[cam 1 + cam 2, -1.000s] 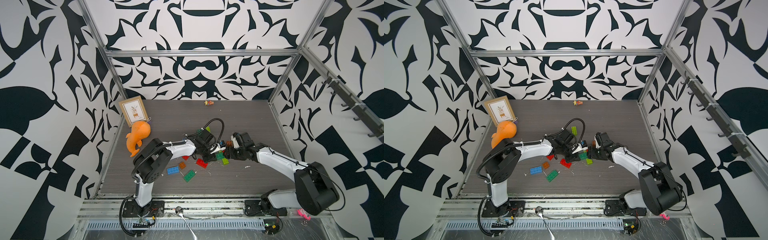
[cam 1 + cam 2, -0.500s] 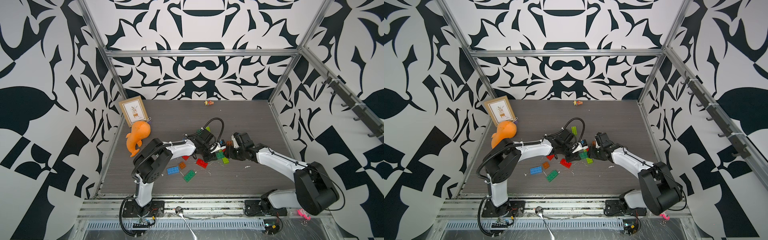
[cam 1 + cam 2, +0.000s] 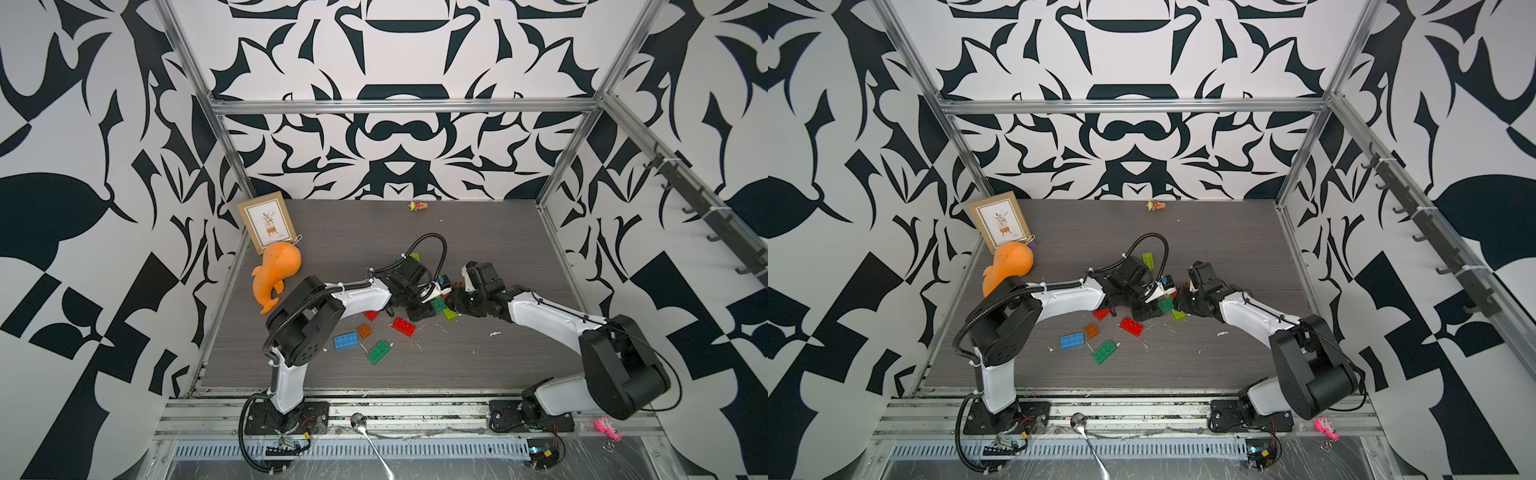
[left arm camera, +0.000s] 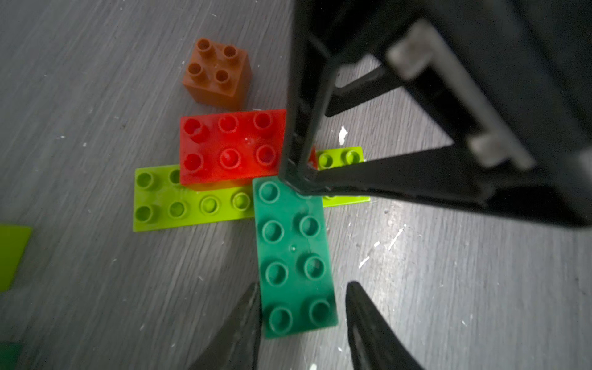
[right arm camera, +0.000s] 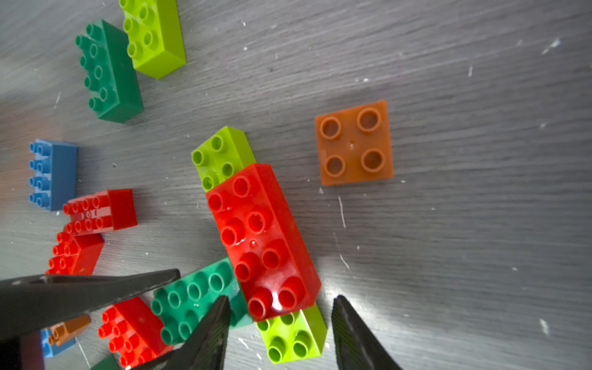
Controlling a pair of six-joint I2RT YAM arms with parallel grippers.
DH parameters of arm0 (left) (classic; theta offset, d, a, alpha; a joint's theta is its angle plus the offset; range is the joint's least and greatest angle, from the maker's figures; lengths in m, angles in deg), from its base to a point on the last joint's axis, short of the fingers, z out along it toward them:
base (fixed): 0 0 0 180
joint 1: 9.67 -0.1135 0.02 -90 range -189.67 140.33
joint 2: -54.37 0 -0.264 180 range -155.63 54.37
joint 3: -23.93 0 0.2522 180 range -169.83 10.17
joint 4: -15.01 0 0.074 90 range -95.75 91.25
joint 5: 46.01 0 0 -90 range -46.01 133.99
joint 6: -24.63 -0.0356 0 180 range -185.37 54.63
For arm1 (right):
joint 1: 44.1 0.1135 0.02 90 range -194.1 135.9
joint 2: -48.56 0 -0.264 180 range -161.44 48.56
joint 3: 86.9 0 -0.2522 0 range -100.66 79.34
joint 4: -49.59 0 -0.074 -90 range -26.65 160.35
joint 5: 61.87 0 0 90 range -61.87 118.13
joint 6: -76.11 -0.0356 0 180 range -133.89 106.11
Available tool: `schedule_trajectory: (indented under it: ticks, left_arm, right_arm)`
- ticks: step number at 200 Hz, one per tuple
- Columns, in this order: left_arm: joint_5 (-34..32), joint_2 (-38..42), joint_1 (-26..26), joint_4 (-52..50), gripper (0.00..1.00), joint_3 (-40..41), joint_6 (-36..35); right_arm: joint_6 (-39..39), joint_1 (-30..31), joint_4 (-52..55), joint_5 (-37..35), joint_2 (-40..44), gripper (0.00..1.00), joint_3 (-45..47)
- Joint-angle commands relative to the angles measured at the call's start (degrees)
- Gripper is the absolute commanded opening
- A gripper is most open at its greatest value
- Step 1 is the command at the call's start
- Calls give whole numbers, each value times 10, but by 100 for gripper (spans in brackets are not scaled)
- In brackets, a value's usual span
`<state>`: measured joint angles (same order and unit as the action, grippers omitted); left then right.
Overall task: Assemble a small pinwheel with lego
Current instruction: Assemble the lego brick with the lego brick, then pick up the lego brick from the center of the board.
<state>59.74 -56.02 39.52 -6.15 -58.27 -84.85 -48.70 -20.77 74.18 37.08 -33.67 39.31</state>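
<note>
— Left end effector [image 4: 302, 285] stands part open, jaws straddling the dark green brick [image 4: 294, 256], with a gap on one side. Right end effector [image 5: 282, 298] sits loose around the red brick's [image 5: 262, 237] end, not pinching.
— Room?
— Red brick rides the lime brick [image 4: 192, 205], mid-worktop [image 3: 478, 232]. Orange square [image 5: 354, 142] near it, open worktop beyond; loose bricks [image 3: 345, 340] crowd its other side. Arms reach in low, wrists nearly meeting.

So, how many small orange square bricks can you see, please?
2: one orange brick beside the red-topped stack, another by the blue brick; arms may hide others.
</note>
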Motion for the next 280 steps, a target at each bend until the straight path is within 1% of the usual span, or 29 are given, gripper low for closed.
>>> schedule_trajectory:
  ticks: [1, 32, 56, 67, 77, 96, 107, 118, 121, 130, 135, 137, 157, 171, 193, 209, 229, 241, 254, 267, 280]
  left_arm:
    - [1, -9, 1, 9, 47, -7, -3]
    - [-5, 8, -3, 18, 50, 3, 0]
    - [4, 40, -14, 48, 51, 26, 20]
    - [3, 65, -21, 77, 52, 47, 40]
    - [1, 96, -29, 108, 52, 72, 64]
    - [-10, 172, -43, 179, 55, 136, 134]
    - [-40, 221, -47, 210, 60, 177, 175]
    - [-59, 268, -49, 215, 64, 209, 204]
    - [-68, 281, -49, 214, 67, 216, 212]
    - [-85, 320, -51, 211, 83, 241, 238]
    - [-93, 341, -52, 210, 98, 256, 251]
    - [-96, 350, -52, 209, 100, 262, 256]
    - [-116, 444, -60, 199, 100, 323, 324]
    - [-123, 498, -67, 162, 99, 349, 385]
    - [-83, 564, -86, 116, 100, 378, 468]
    - [-92, 600, -99, 102, 99, 409, 539]
    - [-103, 637, -111, 102, 99, 450, 593]
    - [-96, 640, -117, 58, 99, 444, 609]
    - [-87, 631, -117, 13, 99, 431, 603]
    - [-100, 622, -117, -22, 99, 427, 603]
    - [-109, 617, -117, -37, 99, 431, 597]
  right_arm:
    - [-6, -2, 80, -59, -38, 53, 32]
    - [-6, -3, 83, -62, -31, 53, 29]
    - [-3, -3, 85, -49, -19, 54, 21]
    - [2, -2, 89, -41, -11, 54, 12]
    - [6, -2, 92, -34, -3, 57, 0]
    - [9, -2, 102, -16, 15, 60, -23]
    - [9, -2, 90, 13, 31, 64, -32]
    - [14, -2, 108, 12, 41, 69, -58]
    - [16, -2, 112, 15, 42, 71, -66]
    - [24, -3, 118, 27, 48, 76, -86]
    - [27, -3, 123, 33, 51, 80, -96]
    - [28, -2, 124, 35, 52, 81, -100]
    - [54, -3, 126, 64, 72, 94, -109]
    - [67, -3, 113, 78, 93, 99, -88]
    - [77, -3, 85, 97, 118, 99, -41]
    - [76, -3, 54, 104, 128, 100, -4]
    - [68, -3, 21, 103, 131, 100, 43]
    - [58, -3, -3, 106, 134, 100, 69]
    - [47, -3, -34, 114, 140, 100, 93]
    - [43, -3, -50, 121, 141, 100, 105]
    - [38, -3, -59, 129, 136, 100, 109]
